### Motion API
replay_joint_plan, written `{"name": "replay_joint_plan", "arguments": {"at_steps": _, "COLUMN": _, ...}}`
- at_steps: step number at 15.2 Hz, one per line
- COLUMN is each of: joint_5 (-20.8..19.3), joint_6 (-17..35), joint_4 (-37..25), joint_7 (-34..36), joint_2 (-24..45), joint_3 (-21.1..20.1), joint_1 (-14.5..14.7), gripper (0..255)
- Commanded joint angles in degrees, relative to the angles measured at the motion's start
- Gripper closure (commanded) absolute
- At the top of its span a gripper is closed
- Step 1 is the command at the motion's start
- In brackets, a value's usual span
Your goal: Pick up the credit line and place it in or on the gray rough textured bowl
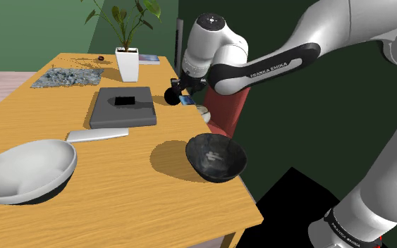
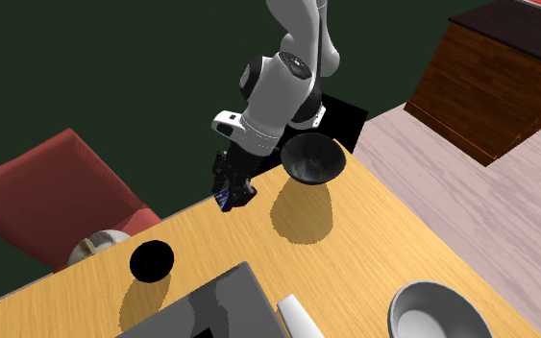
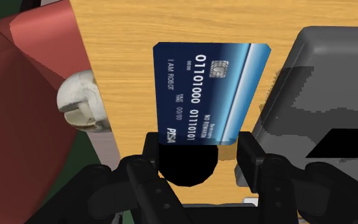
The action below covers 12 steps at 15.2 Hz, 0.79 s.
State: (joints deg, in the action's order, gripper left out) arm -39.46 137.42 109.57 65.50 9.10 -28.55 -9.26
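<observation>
The gripper is clamped on the blue card, one finger on each side of its lower end. The card hangs in the air, apart from the dark bowl and not over it: up and left of the bowl in the shoulder view. A pale bowl sits far to the dark bowl's left.

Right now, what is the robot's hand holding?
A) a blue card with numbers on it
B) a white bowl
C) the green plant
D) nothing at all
A: in the wrist view the blue card sits clasped between the two black fingers of the gripper, lifted off the wooden table.
</observation>
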Motion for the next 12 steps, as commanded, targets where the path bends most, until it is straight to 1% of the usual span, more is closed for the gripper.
{"name": "replay_joint_plan", "arguments": {"at_steps": 1, "joint_5": 1.14, "joint_6": -1.03, "joint_4": -0.80, "joint_7": -1.18, "joint_2": -0.54, "joint_3": -0.23, "joint_1": -0.12, "gripper": 255}}
{"name": "replay_joint_plan", "arguments": {"at_steps": 5, "joint_5": 2.91, "joint_6": -2.81, "joint_4": -2.22, "joint_7": -3.04, "joint_2": -1.43, "joint_3": -0.57, "joint_1": -0.27, "gripper": 255}}
{"name": "replay_joint_plan", "arguments": {"at_steps": 9, "joint_5": 6.63, "joint_6": -1.63, "joint_4": 6.41, "joint_7": -2.02, "joint_2": -9.78, "joint_3": -1.81, "joint_1": 0.05, "gripper": 255}}
{"name": "replay_joint_plan", "arguments": {"at_steps": 12, "joint_5": 9.97, "joint_6": -1.31, "joint_4": 12.14, "joint_7": -1.75, "joint_2": -15.97, "joint_3": -2.44, "joint_1": 1.12, "gripper": 255}}
